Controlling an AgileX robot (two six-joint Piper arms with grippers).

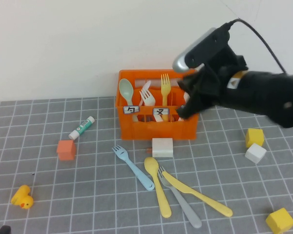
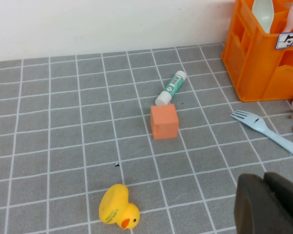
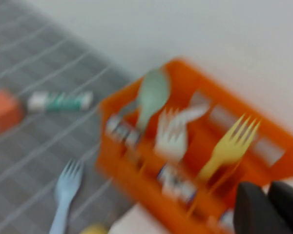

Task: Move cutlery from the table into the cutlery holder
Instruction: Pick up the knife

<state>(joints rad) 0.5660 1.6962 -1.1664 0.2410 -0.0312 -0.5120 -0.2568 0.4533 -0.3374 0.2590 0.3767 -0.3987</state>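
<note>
The orange cutlery holder [image 1: 136, 127] stands at the back middle of the table [image 1: 88, 195]. It holds a mint spoon [image 1: 126, 90], a white fork [image 1: 147, 96] and a yellow fork [image 1: 165, 87]; they also show blurred in the right wrist view, with the yellow fork [image 3: 229, 146] nearest the fingers. My right gripper [image 1: 185, 103] hovers over the holder's right end, fingers nearly closed on a white knife. A light blue fork [image 1: 133, 167], yellow spoon [image 1: 157, 185], grey fork [image 1: 181, 200] and yellow knife [image 1: 198, 192] lie in front. My left gripper [image 2: 263, 178] is shut and empty, raised at the front left.
A white block [image 1: 162, 147] sits just in front of the holder. A glue stick [image 1: 82, 127], orange cube [image 1: 66, 149] and yellow duck [image 1: 22, 197] lie to the left. Two yellow cubes [image 1: 254, 137] [image 1: 280, 220] and a white cube [image 1: 255, 153] lie to the right.
</note>
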